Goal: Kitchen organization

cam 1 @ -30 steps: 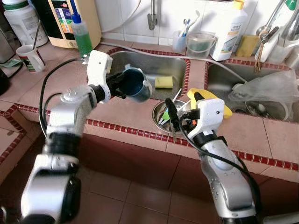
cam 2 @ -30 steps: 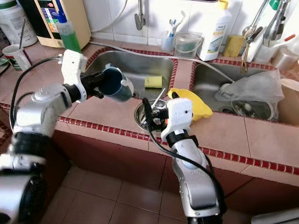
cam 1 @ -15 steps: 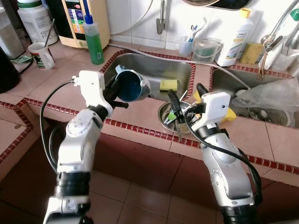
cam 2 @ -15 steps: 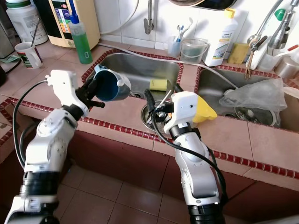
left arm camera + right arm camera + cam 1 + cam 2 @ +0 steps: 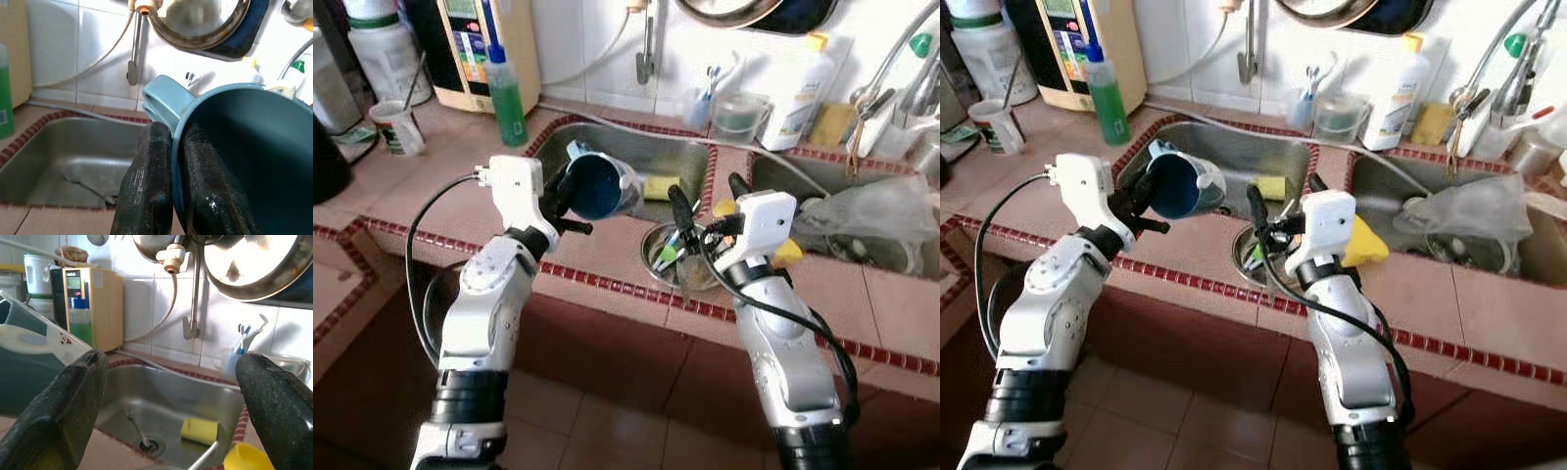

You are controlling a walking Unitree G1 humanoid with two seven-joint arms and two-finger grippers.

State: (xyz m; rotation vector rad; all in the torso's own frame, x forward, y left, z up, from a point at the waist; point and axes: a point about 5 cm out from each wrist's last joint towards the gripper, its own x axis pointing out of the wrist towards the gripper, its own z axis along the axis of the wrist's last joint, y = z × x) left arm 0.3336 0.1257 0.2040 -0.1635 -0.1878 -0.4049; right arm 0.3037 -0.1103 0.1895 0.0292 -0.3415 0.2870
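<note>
A blue mug (image 5: 599, 186) hangs tilted above the front rim of the left sink (image 5: 680, 157), its mouth turned towards me. My left gripper (image 5: 566, 199) is shut on it; in the left wrist view the two black fingers (image 5: 149, 196) pinch the mug's wall (image 5: 244, 161) beside the handle. My right gripper (image 5: 705, 201) stands open above a round steel strainer (image 5: 658, 240) of utensils set in the counter. In the right wrist view nothing sits between its spread fingertips (image 5: 63, 401).
A yellow sponge (image 5: 658, 186) lies in the left sink. The right sink holds a crumpled plastic bag (image 5: 876, 201). A green soap bottle (image 5: 506, 88), a white cup (image 5: 396, 125) and a detergent bottle (image 5: 800, 83) stand on the tiled counter (image 5: 440, 186). Pans hang on the wall.
The camera has drawn back and up, so the whole scene has shifted. The left gripper still holds the mug near the sink's front rim; the right gripper stays open over the strainer.
</note>
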